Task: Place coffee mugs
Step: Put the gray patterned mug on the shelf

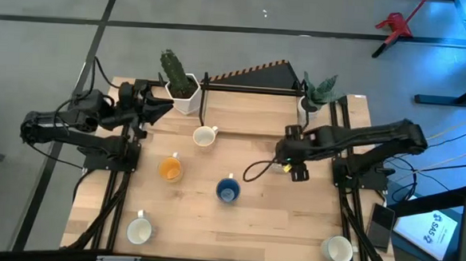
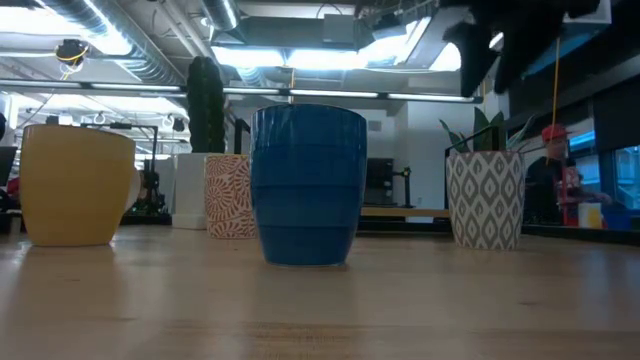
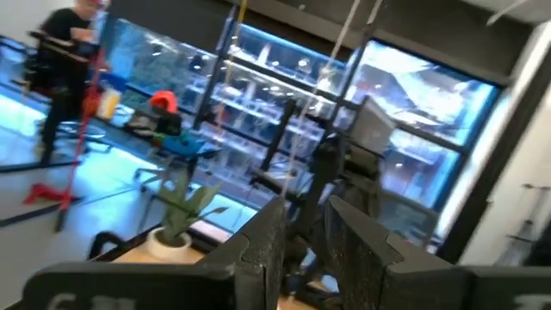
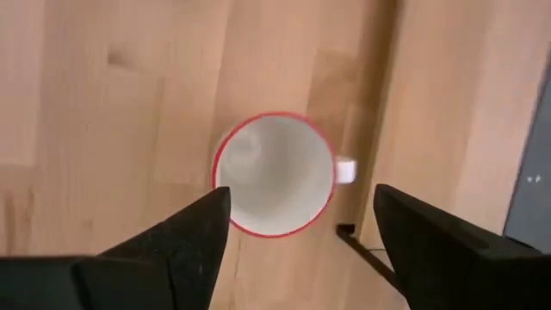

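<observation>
Red-rimmed mug (image 4: 274, 175) below open right end effector (image 4: 301, 226)

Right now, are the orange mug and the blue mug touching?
Apart. The high view shows a plain gap between the orange mug and the blue mug; the low view agrees.

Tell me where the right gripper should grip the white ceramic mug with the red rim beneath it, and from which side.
Probably the rim wall away from the side handle, coming straight down. The white ceramic mug with the red rim stands upright, mouth open, below the right gripper, whose fingers are spread; one inside and one outside would avoid the handle.
</observation>
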`<state>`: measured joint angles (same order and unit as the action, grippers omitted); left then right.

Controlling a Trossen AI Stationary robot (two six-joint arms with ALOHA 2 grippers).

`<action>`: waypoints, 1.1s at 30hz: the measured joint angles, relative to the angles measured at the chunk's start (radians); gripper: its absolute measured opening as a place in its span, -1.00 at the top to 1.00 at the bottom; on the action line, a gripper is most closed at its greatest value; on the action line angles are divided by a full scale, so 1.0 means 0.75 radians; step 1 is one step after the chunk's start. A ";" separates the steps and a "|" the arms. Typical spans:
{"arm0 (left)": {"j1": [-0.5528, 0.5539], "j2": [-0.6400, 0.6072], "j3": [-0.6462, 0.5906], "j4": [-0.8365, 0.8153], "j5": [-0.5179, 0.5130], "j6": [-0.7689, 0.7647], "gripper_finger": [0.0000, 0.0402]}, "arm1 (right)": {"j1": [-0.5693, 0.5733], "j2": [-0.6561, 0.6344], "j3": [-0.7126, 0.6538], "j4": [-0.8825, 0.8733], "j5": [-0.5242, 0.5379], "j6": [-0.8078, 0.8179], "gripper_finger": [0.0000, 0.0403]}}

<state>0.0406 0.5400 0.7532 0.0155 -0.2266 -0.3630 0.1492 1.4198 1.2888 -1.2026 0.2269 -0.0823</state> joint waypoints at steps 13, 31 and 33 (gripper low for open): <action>0.000 -0.001 0.000 -0.067 -0.027 0.000 0.60 | -0.248 0.051 -0.108 0.216 -0.092 -0.373 -0.37; 0.000 -0.001 0.000 -0.136 -0.025 -0.027 0.60 | -0.356 0.051 -0.259 0.386 -0.186 -0.634 -0.37; 0.000 -0.001 0.000 -0.136 -0.025 -0.027 0.60 | -0.357 0.051 -0.284 0.429 -0.180 -0.639 -0.37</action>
<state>0.0406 0.5396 0.7532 -0.0862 -0.2455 -0.3834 -0.1184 1.4582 1.0757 -0.8805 0.0921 -0.5613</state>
